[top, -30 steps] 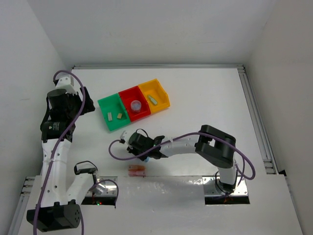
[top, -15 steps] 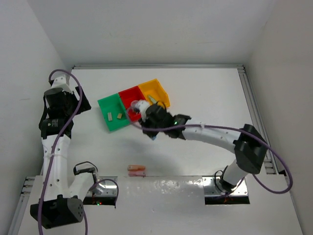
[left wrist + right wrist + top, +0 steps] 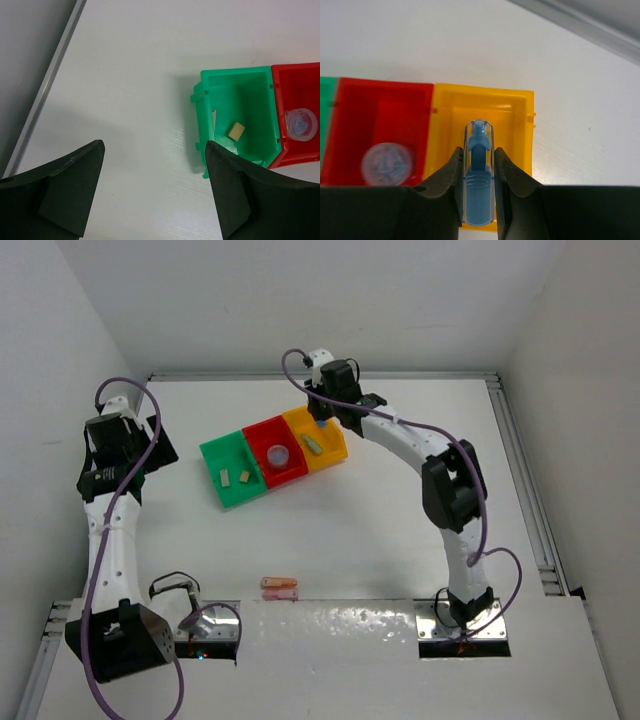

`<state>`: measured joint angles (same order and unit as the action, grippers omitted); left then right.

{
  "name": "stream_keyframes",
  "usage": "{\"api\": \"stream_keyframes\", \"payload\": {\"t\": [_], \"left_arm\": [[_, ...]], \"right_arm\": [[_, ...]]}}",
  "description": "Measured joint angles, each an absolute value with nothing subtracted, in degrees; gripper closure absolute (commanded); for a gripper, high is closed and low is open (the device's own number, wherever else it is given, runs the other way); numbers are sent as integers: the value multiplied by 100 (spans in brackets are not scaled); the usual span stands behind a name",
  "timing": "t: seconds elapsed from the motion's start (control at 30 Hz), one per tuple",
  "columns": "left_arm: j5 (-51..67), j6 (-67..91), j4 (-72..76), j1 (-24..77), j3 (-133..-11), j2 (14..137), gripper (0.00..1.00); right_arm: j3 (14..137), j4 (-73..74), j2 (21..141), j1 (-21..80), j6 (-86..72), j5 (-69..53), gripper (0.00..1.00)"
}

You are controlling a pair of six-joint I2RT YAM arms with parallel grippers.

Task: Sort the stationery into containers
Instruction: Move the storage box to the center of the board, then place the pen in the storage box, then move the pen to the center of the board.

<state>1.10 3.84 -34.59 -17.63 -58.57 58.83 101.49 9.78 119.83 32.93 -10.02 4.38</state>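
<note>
A white tabletop (image 3: 400, 530) sat between plain white walls (image 3: 300, 300). The right claw (image 3: 479, 165), clamped on a blue stick (image 3: 478, 195), hung over the yellow bin (image 3: 515, 112). The left claw (image 3: 155, 150) gaped apart, left of the green bin (image 3: 235, 73). A pink stick (image 3: 279, 587) lay well apart from them.

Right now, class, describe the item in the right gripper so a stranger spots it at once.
Find the row of three bins and its yellow bin. Over it, the right gripper pinches a short blue stick in a clear casing, the only blue stick.
</note>
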Motion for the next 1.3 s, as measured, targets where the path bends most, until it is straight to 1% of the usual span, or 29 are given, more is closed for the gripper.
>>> {"api": "stream_keyframes", "payload": {"t": [0.17,0.4,0.47,0.53,0.63,0.67,0.73,0.77,0.9,1.03,1.13,1.17,1.23,1.27,1.3], "left_arm": [[113,316,-3444,-1922,-5857,6018,21],[89,281,-3310,-2058,-5854,6090,20],[82,274,-3291,-2064,-5854,6099,21],[73,259,-3271,-2071,-5854,6104,21],[60,235,-3271,-2073,-5854,6104,21],[58,220,-3271,-2073,-5854,6104,20],[58,215,-3269,-2073,-5854,6106,21],[58,215,-3264,-2073,-5854,6106,20],[62,217,-3221,-2073,-5837,6114,21],[69,222,-3194,-2073,-5806,6114,21],[86,224,-3188,-2073,-5806,6112,21],[95,224,-3190,-2073,-5806,6112,21],[117,224,-3192,-2067,-5806,6106,21],[126,226,-3194,-2067,-5806,6088,20],[130,228,-3192,-2064,-5806,6073,20]], "right_arm": [[10202,991,12742,3135,-878,364,100],[10219,814,13072,3116,-725,54,100],[10313,753,13231,3111,-687,-3,92],[10374,705,13406,3098,-685,-21,80],[10374,668,13581,3061,-735,-27,67],[10366,670,13600,3039,-762,-67,56],[10359,655,13598,3009,-784,-158,47],[10363,648,13590,2998,-746,-233,41],[10366,882,13404,2963,-578,-593,37],[10243,989,12892,2991,-534,-661,37],[10167,1000,12326,3050,-578,-666,46],[10145,993,12101,3081,-624,-648,58],[9972,926,11592,3153,-740,-591,73],[9673,790,11190,3210,-845,-561,79],[9467,773,10906,3264,-854,-543,79]]}}
